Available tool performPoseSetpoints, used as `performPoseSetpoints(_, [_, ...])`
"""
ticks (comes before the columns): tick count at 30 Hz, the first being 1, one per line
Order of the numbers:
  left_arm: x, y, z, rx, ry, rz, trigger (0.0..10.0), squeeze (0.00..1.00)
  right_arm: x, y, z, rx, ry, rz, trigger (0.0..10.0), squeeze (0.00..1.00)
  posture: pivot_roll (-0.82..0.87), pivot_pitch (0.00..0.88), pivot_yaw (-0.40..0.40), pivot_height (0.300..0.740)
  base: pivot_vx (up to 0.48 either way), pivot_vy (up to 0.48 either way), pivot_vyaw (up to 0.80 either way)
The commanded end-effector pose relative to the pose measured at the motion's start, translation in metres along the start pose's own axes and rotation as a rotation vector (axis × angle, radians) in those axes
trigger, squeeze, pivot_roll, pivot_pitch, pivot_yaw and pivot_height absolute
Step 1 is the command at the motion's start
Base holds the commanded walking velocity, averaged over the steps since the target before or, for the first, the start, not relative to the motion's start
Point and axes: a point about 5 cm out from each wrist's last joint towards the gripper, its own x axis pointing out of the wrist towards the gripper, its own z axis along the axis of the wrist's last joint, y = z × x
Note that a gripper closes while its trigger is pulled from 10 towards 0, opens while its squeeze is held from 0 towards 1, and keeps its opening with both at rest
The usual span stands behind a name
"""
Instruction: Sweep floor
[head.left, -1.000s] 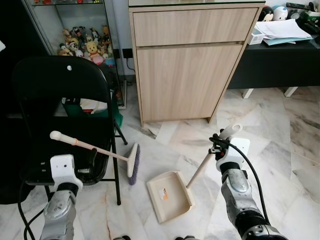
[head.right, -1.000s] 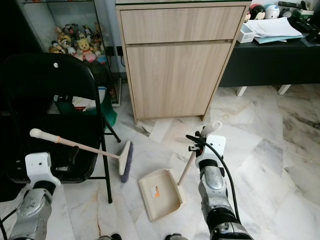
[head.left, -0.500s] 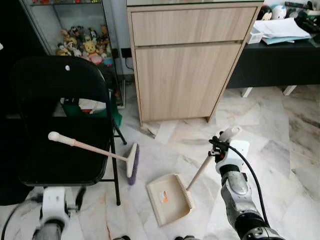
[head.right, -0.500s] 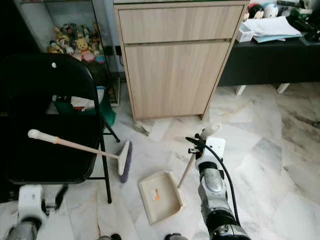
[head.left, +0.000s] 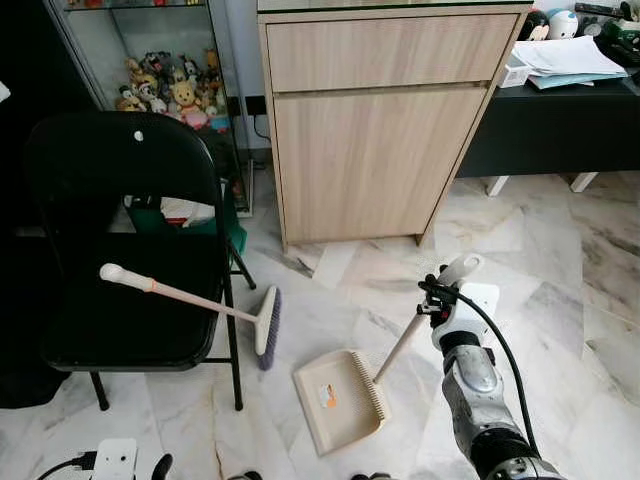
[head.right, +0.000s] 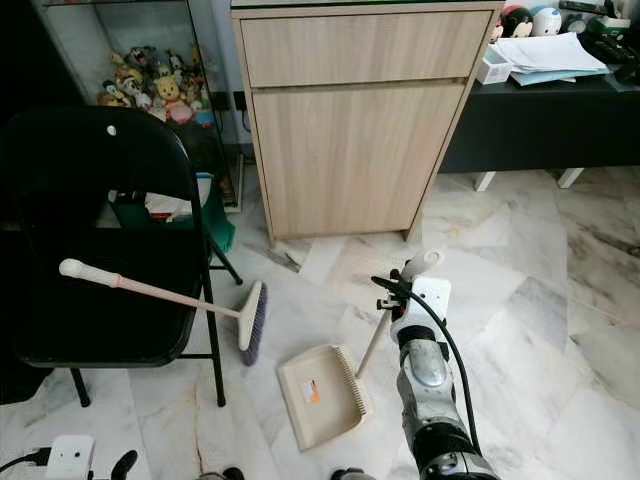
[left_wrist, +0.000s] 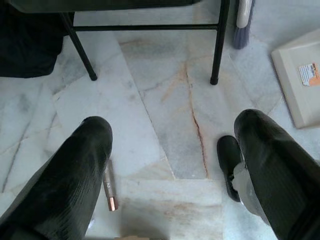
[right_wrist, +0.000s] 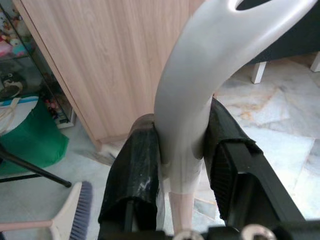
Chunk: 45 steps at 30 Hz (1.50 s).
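The dustpan is seen flat on the marble floor, its long handle rising obliquely to the right gripper. The upper handle is clamped between both black fingers — the jaws are closed on it, just below the looped grey end. The broom is not held: its bristle head is set on the floor just beside the dustpan, while its stick is propped across the seat of the black folding chair. The left gripper is held low above bare floor near the chair legs — its fingers are spread wide, nothing between them. A wooden cabinet is noted behind.
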Motion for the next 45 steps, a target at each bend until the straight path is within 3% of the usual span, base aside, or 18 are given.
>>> performPoseSetpoints(1, [-0.002, -0.001, -0.007, 0.003, 0.027, 0.003, 10.0, 0.0, -0.001, -0.012, 0.005, -0.018, -0.036, -0.054, 10.0, 0.0, -0.05, 0.175, -0.011, 0.74, 0.274, 0.0, 0.0])
performPoseSetpoints(7, [-0.001, -0.001, -0.006, 0.007, 0.024, 0.0, 10.0, 0.0, -0.003, -0.032, 0.015, -0.063, -0.097, -0.193, 10.0, 0.0, -0.05, 0.175, -0.008, 0.74, 0.272, 0.0, 0.0])
performPoseSetpoints(22, [-0.003, -0.001, -0.01, 0.01, 0.037, 0.011, 10.0, 0.0, 0.0, -0.022, 0.016, -0.043, -0.091, -0.158, 10.0, 0.0, -0.05, 0.166, -0.013, 0.74, 0.267, 0.0, 0.0])
performPoseSetpoints(32, [-0.003, 0.0, -0.013, 0.045, 0.068, 0.019, 10.0, 0.0, 0.001, -0.017, 0.016, -0.036, -0.087, -0.127, 10.0, 0.0, -0.05, 0.164, -0.013, 0.74, 0.0, 0.0, 0.0])
performPoseSetpoints(36, [0.0, 0.013, -0.003, 0.085, 0.033, 0.124, 10.0, 0.0, 0.001, -0.016, 0.016, -0.033, -0.088, -0.122, 10.0, 0.0, -0.05, 0.17, -0.016, 0.74, 0.0, 0.0, 0.0])
performPoseSetpoints(43, [0.006, 0.037, 0.035, 0.0, -0.155, 0.309, 10.0, 0.0, 0.002, -0.015, 0.016, -0.032, -0.085, -0.112, 10.0, 0.0, -0.05, 0.175, -0.017, 0.74, 0.0, 0.0, 0.0])
performPoseSetpoints(45, [0.007, 0.037, 0.042, -0.029, -0.192, 0.312, 10.0, 0.0, 0.002, -0.015, 0.016, -0.03, -0.085, -0.111, 10.0, 0.0, -0.05, 0.175, -0.017, 0.74, 0.0, 0.0, 0.0])
